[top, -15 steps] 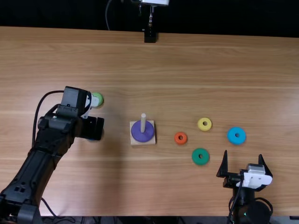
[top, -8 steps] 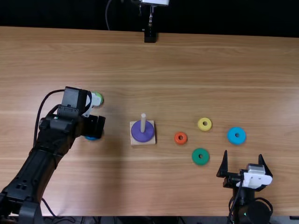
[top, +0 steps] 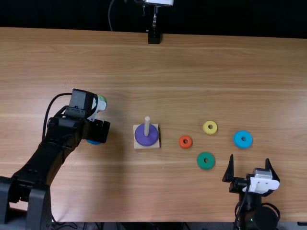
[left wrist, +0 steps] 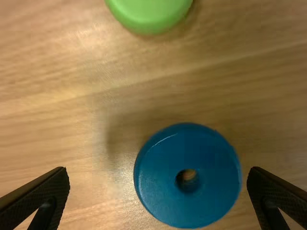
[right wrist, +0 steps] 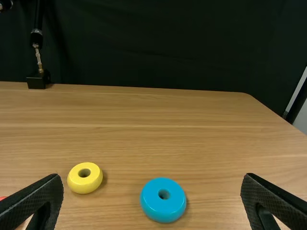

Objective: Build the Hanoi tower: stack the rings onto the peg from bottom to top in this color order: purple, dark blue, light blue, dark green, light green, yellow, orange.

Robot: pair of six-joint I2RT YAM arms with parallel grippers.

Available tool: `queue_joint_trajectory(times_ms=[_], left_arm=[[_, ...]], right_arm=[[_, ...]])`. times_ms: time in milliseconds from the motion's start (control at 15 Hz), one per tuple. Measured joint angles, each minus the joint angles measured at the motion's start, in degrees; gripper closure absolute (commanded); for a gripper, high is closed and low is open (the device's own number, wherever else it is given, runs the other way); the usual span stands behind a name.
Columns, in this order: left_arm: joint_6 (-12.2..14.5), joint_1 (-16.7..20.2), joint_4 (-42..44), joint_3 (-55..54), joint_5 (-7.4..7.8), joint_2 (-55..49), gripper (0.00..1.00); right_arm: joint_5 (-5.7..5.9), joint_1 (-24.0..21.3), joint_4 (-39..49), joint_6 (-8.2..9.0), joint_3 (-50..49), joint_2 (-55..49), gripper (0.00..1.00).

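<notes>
I have the left gripper [left wrist: 158, 167] wide, its fingers straddling the dark blue ring [left wrist: 206, 203] with nothing clamped between them. I read that wide spacing as room to come down around the rim; the ring sits nearer one finger, so I'd centre before closing or risk nudging it. Dark blue is the colour called for now, since the purple ring [top: 152, 139] is already around the peg [top: 147, 124] on its square base [top: 137, 145], flat as the foundation.

Taking the peg as centre in the top view, twelve towards the table's far edge, dark blue lies at nine o'clock. The light green ring [left wrist: 148, 14] is at ten, just beside the pickup, so I'd lift straight up to spare it.

At about three o'clock come the orange ring [top: 185, 146], yellow ring [top: 206, 131] and, farther out, light blue ring [top: 243, 144]; the dark green ring [top: 206, 166] is nearer four. The right gripper [top: 250, 158], wide and empty between three and four, seems well parked for light blue next.
</notes>
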Motion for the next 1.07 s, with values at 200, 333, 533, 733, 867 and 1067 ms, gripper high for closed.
queue_joint_trajectory(times_ms=[200, 333, 533, 733, 867, 1067], left_arm=[[0.0, 0.0, 0.1, -0.1, -0.02, 0.8, 0.0], [0.0, -0.4, 0.0, -0.1, 0.13, 1.8, 0.0], [0.0, -2.1, 0.0, -0.1, 0.09, 2.0, 0.0], [0.0, -2.2, 0.0, -0.1, 0.02, 2.0, 0.0], [0.0, -2.3, 0.0, -0.1, 0.04, 2.0, 0.0], [0.0, -2.3, 0.0, -0.1, 0.02, 2.0, 0.0]], right_arm=[[0.0, 0.0, 0.0, 0.02, 0.0, 0.0, 0.0], [0.02, 0.0, 0.0, 0.02, 0.0, 0.0, 0.0], [0.0, 0.0, 0.0, 0.02, 0.0, 0.0, 0.0], [0.0, 0.0, 0.0, 0.02, 0.0, 0.0, 0.0], [0.0, 0.0, 0.0, 0.0, 0.0, 0.0, 0.0], [0.0, 0.0, 0.0, 0.0, 0.0, 0.0, 0.0]])
